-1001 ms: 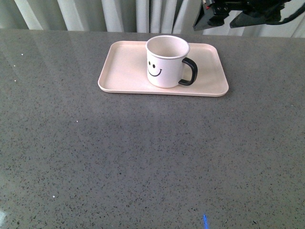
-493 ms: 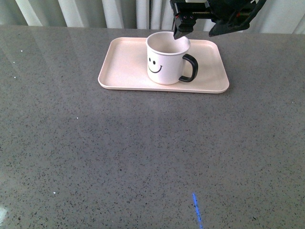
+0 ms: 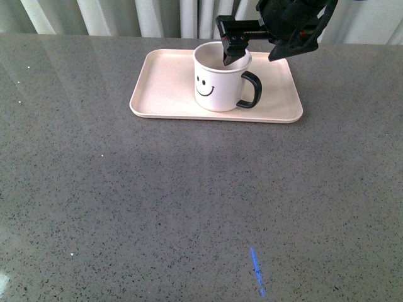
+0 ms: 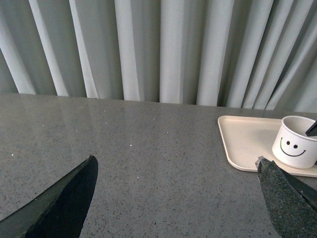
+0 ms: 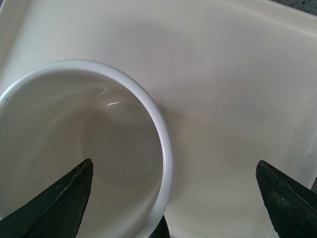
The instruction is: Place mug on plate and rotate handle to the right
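Most of the job looks done. Over the bare grey table (image 3: pixel 189 207), the left gripper (image 4: pixel 176 163) hangs parted and empty, well apart from the work. Farther back, the mug (image 3: pixel 214 85) stands upright on the plate (image 3: pixel 160 94), and the handle (image 3: pixel 252 91) points right, angled slightly toward the camera. Only a small trim of that angle may remain. The right gripper (image 3: pixel 252 56) straddles the rim, spread, one finger inside the mug, clasping nothing.

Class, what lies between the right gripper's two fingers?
In the right wrist view, the rim of the mug and a stretch of bare plate lie between the open fingers of the right gripper.
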